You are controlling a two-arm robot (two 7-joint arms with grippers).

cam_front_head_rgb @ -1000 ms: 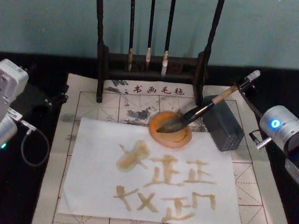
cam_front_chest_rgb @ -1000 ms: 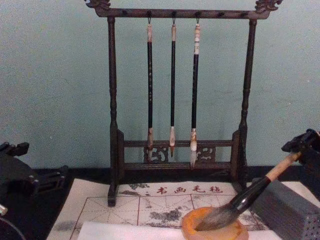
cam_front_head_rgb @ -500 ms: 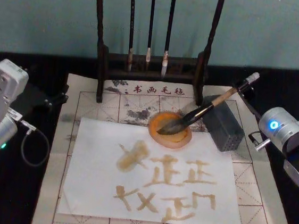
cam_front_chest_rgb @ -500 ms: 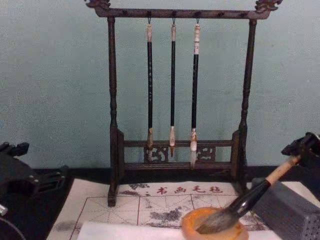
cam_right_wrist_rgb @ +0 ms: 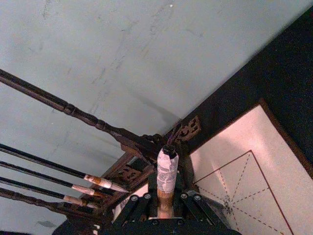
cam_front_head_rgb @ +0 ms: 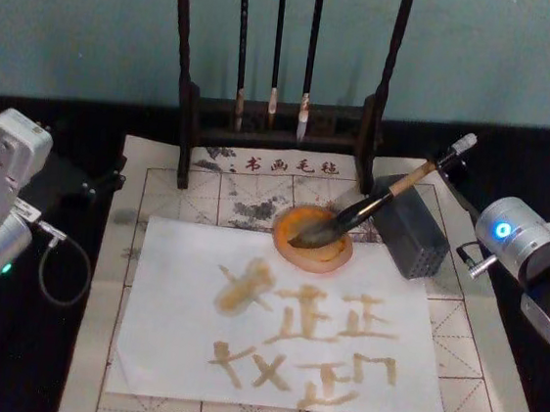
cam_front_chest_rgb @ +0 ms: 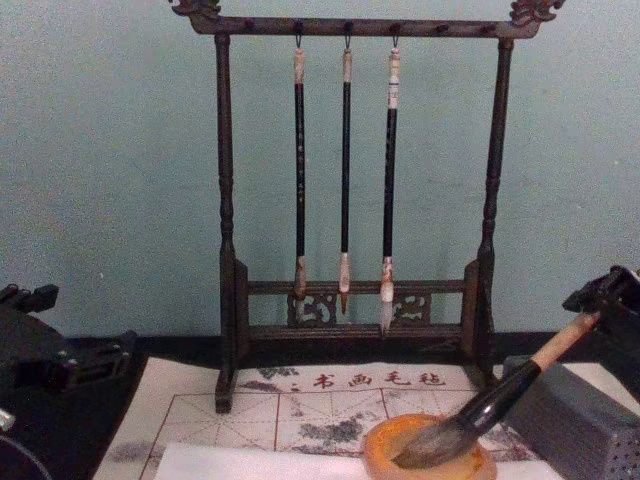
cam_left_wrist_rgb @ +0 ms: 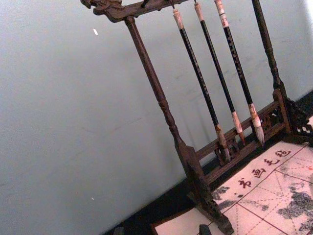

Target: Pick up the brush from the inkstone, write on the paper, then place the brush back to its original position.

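Observation:
The brush [cam_front_head_rgb: 373,205] lies slanted, its dark wet tip in the orange-rimmed inkstone [cam_front_head_rgb: 340,259] and its collar against the grey block. My right gripper [cam_front_head_rgb: 449,157] is shut on the pale handle near its whitish end, up and to the right of the dish. In the right wrist view the taped handle end [cam_right_wrist_rgb: 166,176] stands between the fingers. From the chest, the brush [cam_front_chest_rgb: 500,395] slopes down into the inkstone [cam_front_chest_rgb: 383,452]. The paper [cam_front_head_rgb: 177,294] lies in front of the dish, carrying several amber strokes. My left gripper [cam_front_head_rgb: 90,185] is parked at the far left.
A dark wooden rack [cam_front_head_rgb: 274,117] with three slim hanging brushes stands behind the dish. The grey rectangular block [cam_front_head_rgb: 412,235] sits right of the inkstone. A beige mat [cam_front_head_rgb: 208,184] with red grid lines lies under everything, on a black tabletop.
The right gripper has lowered the brush's handle end slightly, and the brush has settled a little flatter toward the block. The left arm has not moved.

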